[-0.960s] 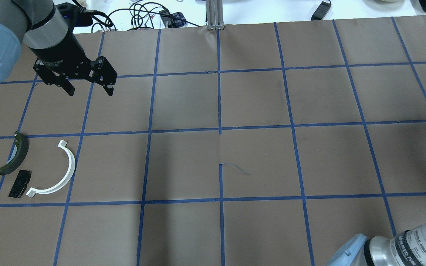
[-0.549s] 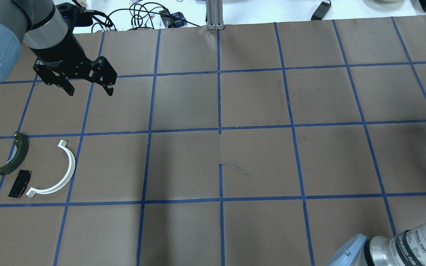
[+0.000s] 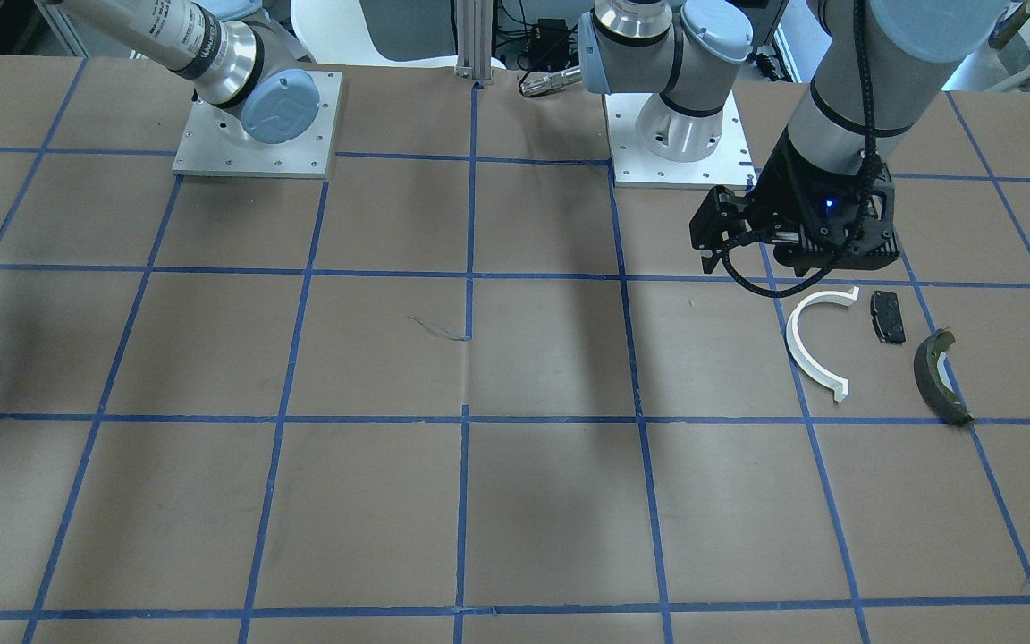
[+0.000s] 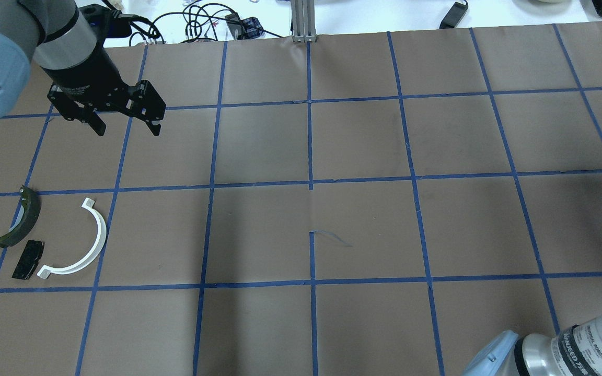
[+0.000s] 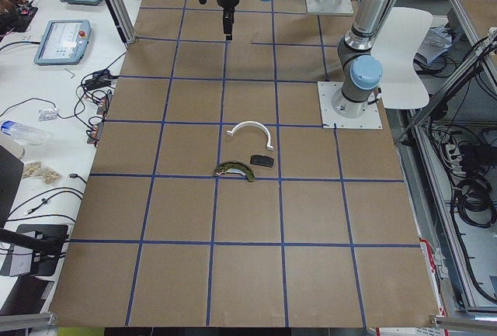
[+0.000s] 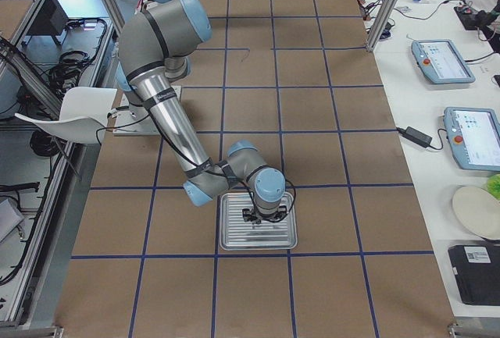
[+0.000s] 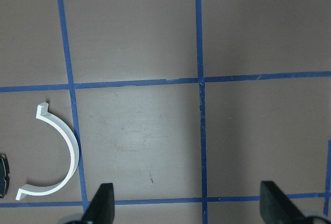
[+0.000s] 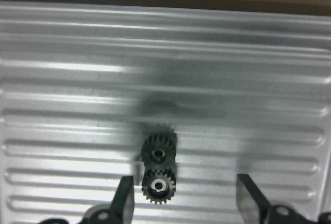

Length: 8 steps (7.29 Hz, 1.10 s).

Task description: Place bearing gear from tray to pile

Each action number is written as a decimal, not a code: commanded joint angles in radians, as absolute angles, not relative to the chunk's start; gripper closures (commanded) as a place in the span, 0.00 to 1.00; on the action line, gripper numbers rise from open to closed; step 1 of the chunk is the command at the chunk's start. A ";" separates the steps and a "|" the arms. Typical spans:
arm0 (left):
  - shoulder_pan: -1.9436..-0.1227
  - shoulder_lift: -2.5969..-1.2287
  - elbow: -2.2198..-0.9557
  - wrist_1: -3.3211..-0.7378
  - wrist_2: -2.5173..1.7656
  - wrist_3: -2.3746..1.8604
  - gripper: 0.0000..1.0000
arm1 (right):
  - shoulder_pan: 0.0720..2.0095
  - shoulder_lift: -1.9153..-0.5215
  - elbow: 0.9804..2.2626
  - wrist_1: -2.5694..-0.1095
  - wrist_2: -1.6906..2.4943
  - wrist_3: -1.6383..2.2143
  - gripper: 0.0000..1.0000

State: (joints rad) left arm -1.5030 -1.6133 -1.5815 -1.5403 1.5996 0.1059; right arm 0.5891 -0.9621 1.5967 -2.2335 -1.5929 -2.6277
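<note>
Across the overhead pictures nothing has shifted: the left gripper (image 4: pixel 127 129) hangs in the same spot above the brown paper-covered table (image 4: pixel 363 224) near its far left corner, fingers spread wide and holding nothing, and the pile lies as it did.

The pile sits by the table's left edge. It is a smooth white half-ring arc (image 4: pixel 103 232) with small square tabs at both ends, a flat black rectangular pad (image 4: pixel 28 259) just beside its lower end, and a dark olive curved shoe-like piece (image 4: pixel 29 219) next to that, none of them touching.

The bearing gear (image 8: pixel 158 154), dark metal with fine teeth and two bright-bored wheels side by side, rests on the ribbed, shiny steel tray (image 8: pixel 62 105) near the table's right edge. The right gripper (image 8: pixel 186 200) is over it with fingers apart, not clamped on it.
</note>
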 commanded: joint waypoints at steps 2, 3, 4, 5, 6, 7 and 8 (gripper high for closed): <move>-1.503 -1.612 -1.583 -1.540 1.600 0.106 0.00 | 0.589 -0.966 1.617 -2.243 -1.595 -2.629 0.57; -1.503 -1.612 -1.583 -1.540 1.600 0.106 0.00 | 0.589 -0.966 1.618 -2.244 -1.595 -2.628 0.67; -1.503 -1.612 -1.585 -1.542 1.608 0.107 0.00 | 0.588 -0.968 1.618 -2.261 -1.600 -2.625 0.76; -1.503 -1.612 -1.585 -1.542 1.621 0.106 0.00 | 0.588 -0.968 1.618 -2.261 -1.608 -2.623 0.90; -1.503 -1.612 -1.585 -1.542 1.621 0.106 0.00 | 0.588 -0.969 1.618 -2.260 -1.609 -2.623 0.98; -1.503 -1.612 -1.585 -1.540 1.621 0.106 0.00 | 0.588 -0.971 1.615 -2.260 -1.609 -2.619 1.00; -1.503 -1.612 -1.585 -1.540 1.621 0.106 0.00 | 0.589 -0.992 1.603 -2.257 -1.600 -2.588 1.00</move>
State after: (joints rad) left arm -1.5033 -1.6122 -1.5845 -1.5407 1.6207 0.1059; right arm 0.5878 -0.9759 1.6132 -2.2588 -1.6063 -2.6123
